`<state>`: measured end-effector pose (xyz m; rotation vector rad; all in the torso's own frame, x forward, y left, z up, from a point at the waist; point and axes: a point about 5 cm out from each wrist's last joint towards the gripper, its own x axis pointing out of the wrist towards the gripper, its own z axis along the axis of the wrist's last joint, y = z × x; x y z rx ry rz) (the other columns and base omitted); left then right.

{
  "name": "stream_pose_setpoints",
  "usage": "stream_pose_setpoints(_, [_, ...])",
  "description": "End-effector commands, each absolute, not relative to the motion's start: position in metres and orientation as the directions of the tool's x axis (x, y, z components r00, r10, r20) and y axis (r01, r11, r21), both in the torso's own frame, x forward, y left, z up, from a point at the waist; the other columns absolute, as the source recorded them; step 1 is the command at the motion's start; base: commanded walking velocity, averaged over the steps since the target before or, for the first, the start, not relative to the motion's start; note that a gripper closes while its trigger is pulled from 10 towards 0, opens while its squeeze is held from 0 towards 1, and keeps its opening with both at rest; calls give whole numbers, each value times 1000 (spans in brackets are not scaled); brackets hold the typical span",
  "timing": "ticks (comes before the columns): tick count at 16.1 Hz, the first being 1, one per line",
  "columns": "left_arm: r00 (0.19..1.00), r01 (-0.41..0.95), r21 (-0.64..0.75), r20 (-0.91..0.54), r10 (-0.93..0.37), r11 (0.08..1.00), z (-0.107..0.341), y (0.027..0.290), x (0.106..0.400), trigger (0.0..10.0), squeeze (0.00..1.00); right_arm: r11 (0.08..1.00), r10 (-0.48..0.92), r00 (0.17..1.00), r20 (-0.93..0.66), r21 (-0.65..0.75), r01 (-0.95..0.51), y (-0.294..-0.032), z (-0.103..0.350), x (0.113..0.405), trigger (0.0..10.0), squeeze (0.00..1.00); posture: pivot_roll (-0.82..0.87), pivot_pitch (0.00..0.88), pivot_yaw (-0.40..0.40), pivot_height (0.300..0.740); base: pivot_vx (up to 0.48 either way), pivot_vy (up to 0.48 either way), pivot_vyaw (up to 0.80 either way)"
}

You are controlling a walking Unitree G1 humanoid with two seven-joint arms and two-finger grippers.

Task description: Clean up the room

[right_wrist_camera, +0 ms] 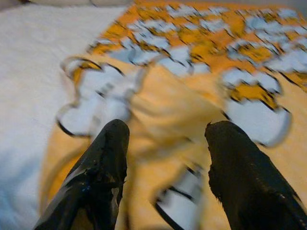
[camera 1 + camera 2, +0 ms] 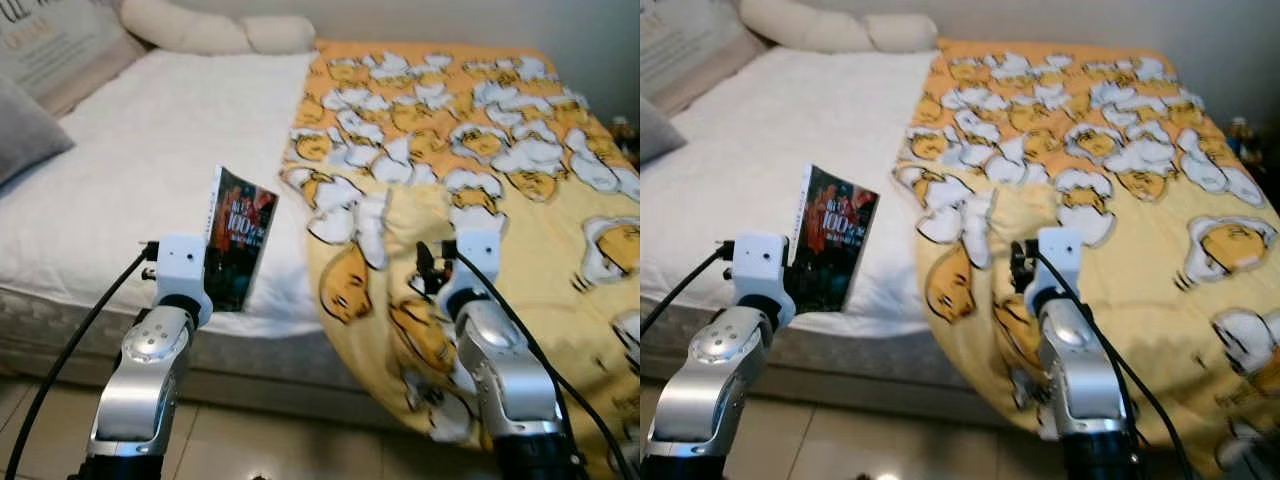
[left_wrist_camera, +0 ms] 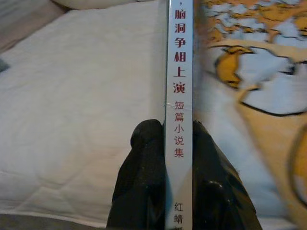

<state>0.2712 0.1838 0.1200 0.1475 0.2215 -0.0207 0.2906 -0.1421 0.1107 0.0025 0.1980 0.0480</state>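
My left gripper is shut on a dark-covered book, held upright over the bed's near edge; the book's white spine with printed characters runs between the black fingers. My right gripper is open, hovering just above the yellow blanket with its white-and-yellow cartoon print, near a raised fold. Nothing is between its fingers. The right arm reaches over the blanket's hanging front part.
The bed's white sheet takes up the left half. Cream pillows lie at the headboard, and a grey cushion sits at far left. The mattress edge and tiled floor are below.
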Motion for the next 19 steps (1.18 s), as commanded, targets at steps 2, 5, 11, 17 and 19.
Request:
stream_pose_setpoints(2, [986,-5,165,-164,33,986,131,193,274,10000,0,998,70,977,-200,7,-69,-135,110,291,10000,0,-26,0,44,740,360,0,0])
stream_pose_setpoints(5, [987,-4,172,-159,31,985,133,193,276,10000,0,998,66,978,-197,6,-66,-135,110,293,10000,0,-26,0,45,740,336,0,0])
stream_pose_setpoints(11, [987,-6,171,-159,34,985,132,193,275,10000,0,998,63,980,-191,7,-63,-135,111,293,10000,0,-28,0,42,740,332,0,0])
stream_pose_setpoints(17, [986,-21,165,-158,48,986,130,194,271,10000,0,999,39,978,-204,19,-36,-139,109,291,10000,0,-35,0,40,740,268,0,-267])
stream_pose_setpoints(19, [985,-17,169,-167,45,985,127,194,270,10000,0,999,35,978,-205,15,-32,-140,108,290,10000,0,-38,0,41,740,0,0,-800])
